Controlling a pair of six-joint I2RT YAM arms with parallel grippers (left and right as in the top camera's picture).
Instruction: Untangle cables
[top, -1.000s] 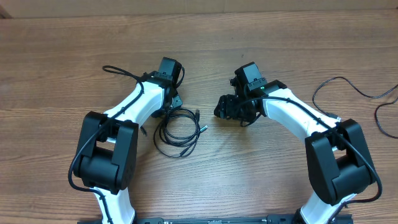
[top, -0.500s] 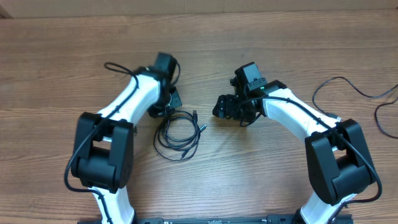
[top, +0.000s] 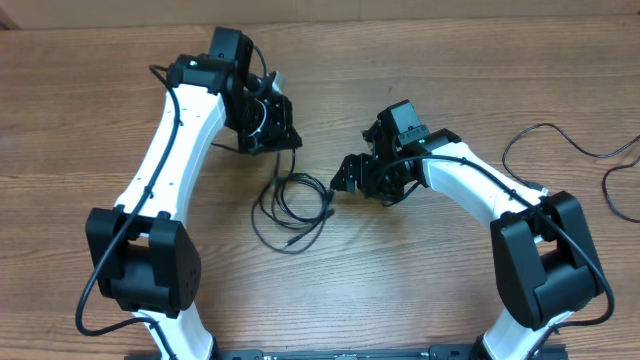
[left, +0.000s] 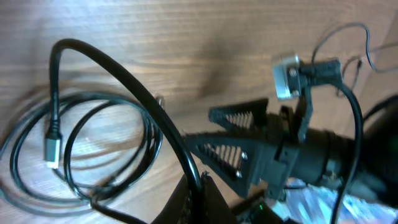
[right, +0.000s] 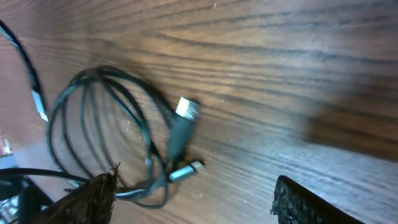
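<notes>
The cables (top: 292, 212) lie as a loose coil of thin black cord on the wooden table, between my two arms. My left gripper (top: 277, 145) is raised beyond the coil and shut on one strand, which runs down from it into the loops. In the left wrist view my gripper (left: 200, 196) pinches that strand (left: 118, 68), which arcs over to a silver plug (left: 51, 144). My right gripper (top: 340, 178) stands open just right of the coil. In the right wrist view that gripper (right: 196, 199) is empty, with two plugs (right: 186, 109) of the coil ahead of its left finger (right: 93, 198).
Another thin black cord (top: 560, 140) loops on the table at the far right, near the right arm's base (top: 545, 270). The left arm's base (top: 242, 353) stands at the near left.
My left gripper shut on a strand, then rose and swung away from the coil, drawing the strand out. My right gripper opened wider and edged left toward the coil.
</notes>
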